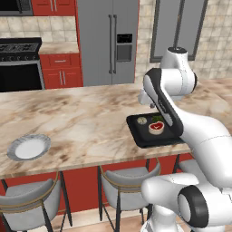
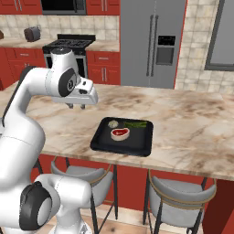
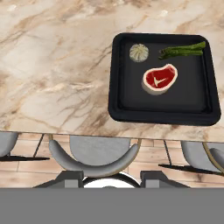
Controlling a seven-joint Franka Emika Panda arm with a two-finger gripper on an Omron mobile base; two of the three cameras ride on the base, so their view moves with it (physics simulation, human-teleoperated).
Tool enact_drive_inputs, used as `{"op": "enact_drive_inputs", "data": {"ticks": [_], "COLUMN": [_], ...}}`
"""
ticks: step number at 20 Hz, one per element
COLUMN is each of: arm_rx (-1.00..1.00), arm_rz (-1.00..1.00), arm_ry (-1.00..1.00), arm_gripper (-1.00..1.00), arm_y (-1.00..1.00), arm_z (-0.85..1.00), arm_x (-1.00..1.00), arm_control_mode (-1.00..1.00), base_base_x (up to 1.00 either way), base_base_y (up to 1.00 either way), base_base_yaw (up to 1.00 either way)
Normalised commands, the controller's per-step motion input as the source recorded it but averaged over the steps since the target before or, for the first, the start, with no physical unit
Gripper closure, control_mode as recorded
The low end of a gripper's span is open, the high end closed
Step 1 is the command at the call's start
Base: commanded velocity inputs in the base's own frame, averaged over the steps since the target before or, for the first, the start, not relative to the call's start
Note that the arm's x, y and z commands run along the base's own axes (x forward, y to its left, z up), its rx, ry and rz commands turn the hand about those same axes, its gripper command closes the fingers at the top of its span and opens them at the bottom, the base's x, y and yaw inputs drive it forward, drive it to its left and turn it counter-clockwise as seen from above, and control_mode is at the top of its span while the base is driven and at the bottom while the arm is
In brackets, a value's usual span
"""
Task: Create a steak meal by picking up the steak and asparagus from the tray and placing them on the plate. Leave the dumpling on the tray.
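From my remote station, I saw the hand (image 2: 77,106) poised in the air above the marble counter (image 2: 192,123), off to one side of the black tray (image 2: 103,141) and touching nothing. Its two short fingers pointed down with a narrow gap between them, and nothing was held.

The tray sat near the counter's front edge, above the grey bar stools (image 2: 180,192). On it, the steak (image 3: 160,78) lay roughly at the middle, red with a pale fat rim. The dumpling (image 3: 139,52) rested in a far corner of the tray, and the asparagus (image 3: 182,50) lay along the same far side, just beside the dumpling and apart from the steak. None of the three touched one another as far as I could tell.

The plate (image 1: 16,152) stood well apart from the tray, far along the counter near its front edge, and its white centre was bare.

Behind the counter I could see the steel refrigerator (image 1: 106,41), the stove (image 1: 18,59) and red cabinets (image 1: 61,70).
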Motion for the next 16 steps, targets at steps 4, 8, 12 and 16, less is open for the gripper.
{"op": "enact_drive_inputs", "data": {"ticks": [4,8,12,16], "arm_rx": [0.00,0.00,0.00,0.00], "arm_rz": [0.00,0.00,0.00,0.00], "arm_ry": [0.00,0.00,0.00,0.00], "arm_gripper": [-1.00,-1.00,-1.00,-1.00], "arm_y": [0.00,0.00,0.00,0.00], "arm_z": [0.00,0.00,-0.01,-0.09], "arm_x": [-0.01,-0.20,-0.31,-0.53], "arm_control_mode": [-1.00,-1.00,-1.00,-1.00], "base_base_x": [0.00,0.00,0.00,0.00], "base_base_y": [0.00,0.00,0.00,0.00], "base_base_yaw": [0.00,0.00,0.00,0.00]}}
